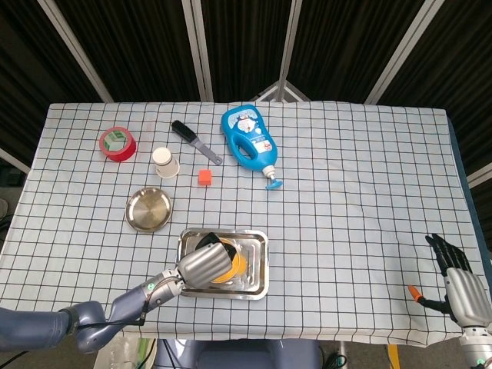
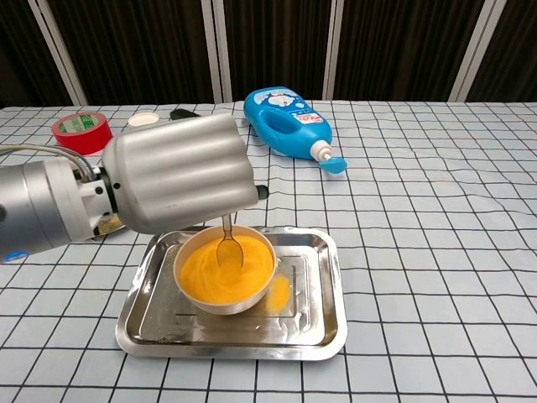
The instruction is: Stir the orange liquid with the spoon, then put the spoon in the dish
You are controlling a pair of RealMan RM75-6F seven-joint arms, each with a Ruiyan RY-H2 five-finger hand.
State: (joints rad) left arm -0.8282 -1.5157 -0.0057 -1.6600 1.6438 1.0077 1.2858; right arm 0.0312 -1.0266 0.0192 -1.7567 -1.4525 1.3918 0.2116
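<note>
A white bowl of orange liquid [image 2: 225,270] [image 1: 229,269] stands in a steel tray [image 2: 310,319] [image 1: 258,265] near the table's front edge. My left hand [image 2: 176,172] [image 1: 203,264] hovers just over the bowl and grips the spoon [image 2: 228,243], whose bowl dips into the liquid. The hand hides most of the handle. The round steel dish [image 1: 149,209] lies to the left of the tray and behind it. My right hand [image 1: 461,286] hangs off the table's right front corner, holding nothing, fingers apart.
A blue bottle [image 1: 249,141] [image 2: 287,119] lies on its side at the back. A red tape roll [image 1: 117,144] [image 2: 81,132], a white cup [image 1: 164,161], a black brush [image 1: 194,141] and a small orange cube [image 1: 204,177] sit at the back left.
</note>
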